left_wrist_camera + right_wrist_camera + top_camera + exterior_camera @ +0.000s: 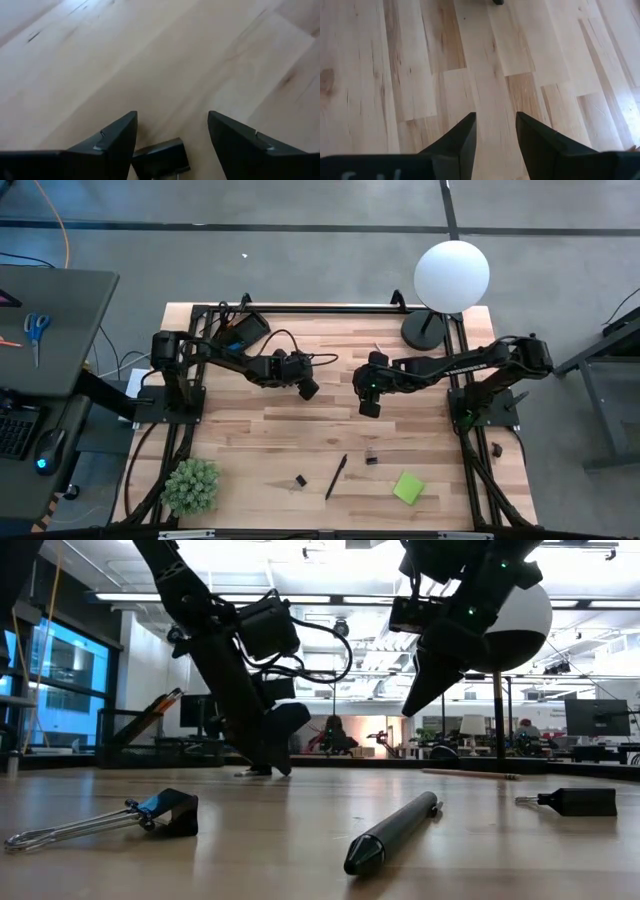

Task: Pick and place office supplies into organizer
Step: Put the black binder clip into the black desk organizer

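At the table's near edge lie a binder clip (150,815) with its wire handles out, a black pen (392,833), a second binder clip (580,802) and, seen only from above, a green sticky-note pad (408,487) and a potted plant (190,485). Farther in, the left gripper (308,390) hangs low over bare wood, fingers spread wide and empty; a third binder clip (161,157), partly cut off, sits between its fingertips. The right gripper (369,406) hovers higher, its fingers (455,142) parted with nothing between them. At the far left corner the organizer (245,330) is half hidden behind the left arm; its contents cannot be made out.
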`<action>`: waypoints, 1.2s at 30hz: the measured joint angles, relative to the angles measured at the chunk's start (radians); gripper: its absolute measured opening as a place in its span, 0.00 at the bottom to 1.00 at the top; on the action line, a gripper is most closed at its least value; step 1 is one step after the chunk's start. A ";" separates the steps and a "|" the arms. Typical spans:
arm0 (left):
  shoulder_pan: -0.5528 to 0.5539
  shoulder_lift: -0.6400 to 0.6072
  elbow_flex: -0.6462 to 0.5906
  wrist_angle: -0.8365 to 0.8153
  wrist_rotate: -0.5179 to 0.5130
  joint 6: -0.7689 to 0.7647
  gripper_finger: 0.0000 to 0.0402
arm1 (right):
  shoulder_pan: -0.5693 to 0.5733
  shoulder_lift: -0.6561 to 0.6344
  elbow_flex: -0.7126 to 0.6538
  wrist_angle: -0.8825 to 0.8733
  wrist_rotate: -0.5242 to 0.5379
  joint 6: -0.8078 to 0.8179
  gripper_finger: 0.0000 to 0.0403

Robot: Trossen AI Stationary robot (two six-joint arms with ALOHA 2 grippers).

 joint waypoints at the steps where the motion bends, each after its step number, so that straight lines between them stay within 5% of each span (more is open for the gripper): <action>1: 0.000 -0.006 -0.001 -0.011 0.000 0.000 0.57 | 0.000 0.000 0.000 0.001 0.000 0.000 0.32; 36: -0.068 -0.018 0.000 -0.142 -0.117 -0.072 0.57 | -0.002 0.000 -0.001 0.050 -0.016 -0.071 0.32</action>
